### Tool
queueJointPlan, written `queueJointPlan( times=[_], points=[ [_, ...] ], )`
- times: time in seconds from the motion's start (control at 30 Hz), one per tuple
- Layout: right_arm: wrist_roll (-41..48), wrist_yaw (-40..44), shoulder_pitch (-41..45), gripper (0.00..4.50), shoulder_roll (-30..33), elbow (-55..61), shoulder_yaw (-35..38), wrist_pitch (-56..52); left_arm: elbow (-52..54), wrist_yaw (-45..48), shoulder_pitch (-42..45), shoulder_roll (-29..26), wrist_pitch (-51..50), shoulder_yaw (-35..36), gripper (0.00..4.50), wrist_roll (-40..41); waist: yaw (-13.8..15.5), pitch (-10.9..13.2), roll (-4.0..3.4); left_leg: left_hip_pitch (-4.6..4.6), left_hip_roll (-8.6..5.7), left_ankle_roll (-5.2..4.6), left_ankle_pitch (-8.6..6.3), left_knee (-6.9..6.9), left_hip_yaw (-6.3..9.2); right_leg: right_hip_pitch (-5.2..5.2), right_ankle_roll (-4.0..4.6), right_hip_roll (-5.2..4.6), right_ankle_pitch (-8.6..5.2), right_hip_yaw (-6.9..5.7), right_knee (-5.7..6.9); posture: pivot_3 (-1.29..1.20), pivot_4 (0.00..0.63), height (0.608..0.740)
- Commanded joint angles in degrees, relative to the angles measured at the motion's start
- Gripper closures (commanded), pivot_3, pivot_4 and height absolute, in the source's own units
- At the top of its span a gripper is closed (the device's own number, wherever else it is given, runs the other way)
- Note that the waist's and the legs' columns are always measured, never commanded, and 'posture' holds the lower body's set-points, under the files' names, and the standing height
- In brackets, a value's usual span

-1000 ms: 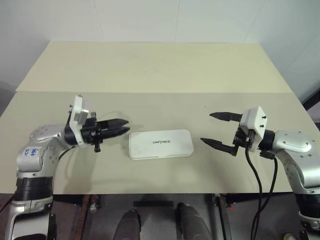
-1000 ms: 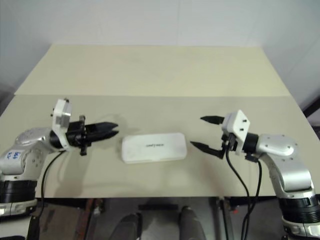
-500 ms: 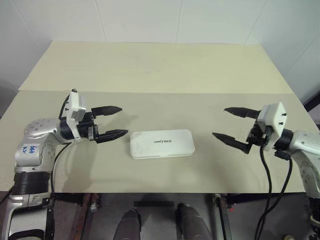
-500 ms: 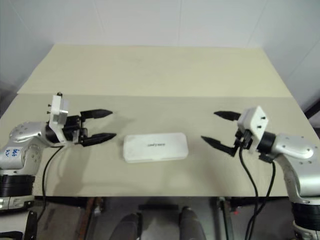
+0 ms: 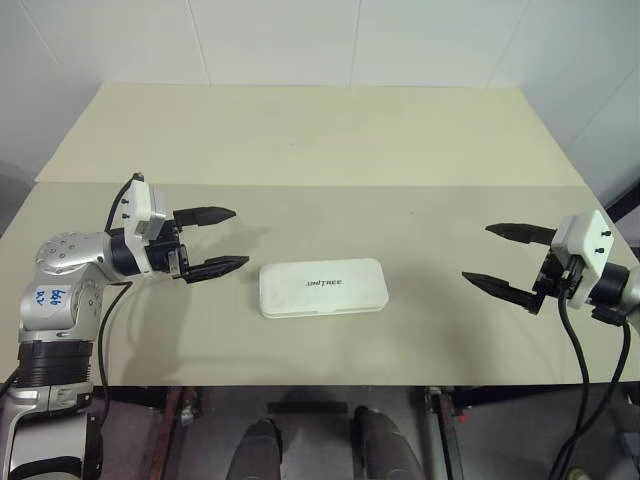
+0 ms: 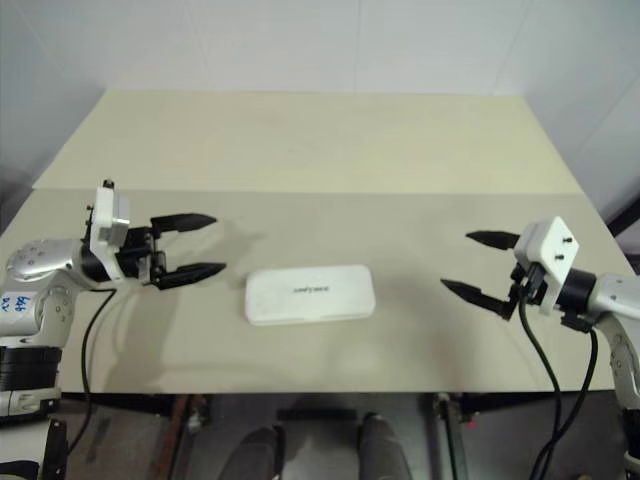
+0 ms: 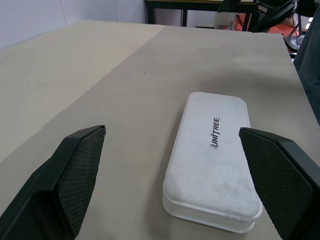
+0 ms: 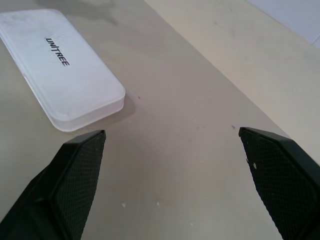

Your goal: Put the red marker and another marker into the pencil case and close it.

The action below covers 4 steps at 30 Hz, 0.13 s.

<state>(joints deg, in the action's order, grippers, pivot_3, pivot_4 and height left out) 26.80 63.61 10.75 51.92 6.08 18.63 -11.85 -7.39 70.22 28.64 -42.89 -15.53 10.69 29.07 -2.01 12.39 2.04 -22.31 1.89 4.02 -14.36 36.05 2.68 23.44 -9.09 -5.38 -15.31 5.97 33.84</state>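
Pencil case lies shut, lid up, near the table's front edge. Left gripper hangs just beside its left end, right gripper well apart on the other side, both spread wide and empty. Judged complete: best keep clear, avoid nudging it.

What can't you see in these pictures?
- Inside of the pencil case: the shut lid hides it in the head views and both wrist views, so whether markers are in there is unknown.
- Part of the table top in the left wrist view: the open left gripper's fingers cover it.
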Motion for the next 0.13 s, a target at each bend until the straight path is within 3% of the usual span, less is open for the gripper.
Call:
queueJointPlan(
  times=[0.03, 0.13],
  points=[
    [-0.1, 1.8, 0.9, 0.0, 1.5, -0.5, 0.9, 2.1, 2.4, 0.4, -1.1, -2.3, -0.3, 1.8, 0.02, 0.7, -0.1, 0.0, 0.0, 0.0, 0.0, 0.0, 0.0, -0.01, 0.0, 0.0, -0.05, 0.0, 0.03, 0.0, 0.0, 0.0, 0.15, 0.74],
    [0.1, 2.6, 1.7, 0.0, 1.8, -1.7, 1.1, 2.0, 2.9, 0.3, -2.0, -3.7, -1.1, 2.8, 0.02, 1.3, -0.1, 0.0, 0.0, 0.0, 0.0, 0.0, 0.0, -0.02, 0.0, 0.0, -0.1, -0.01, 0.05, 0.0, 0.0, 0.0, 0.15, 0.74]
  ],
)
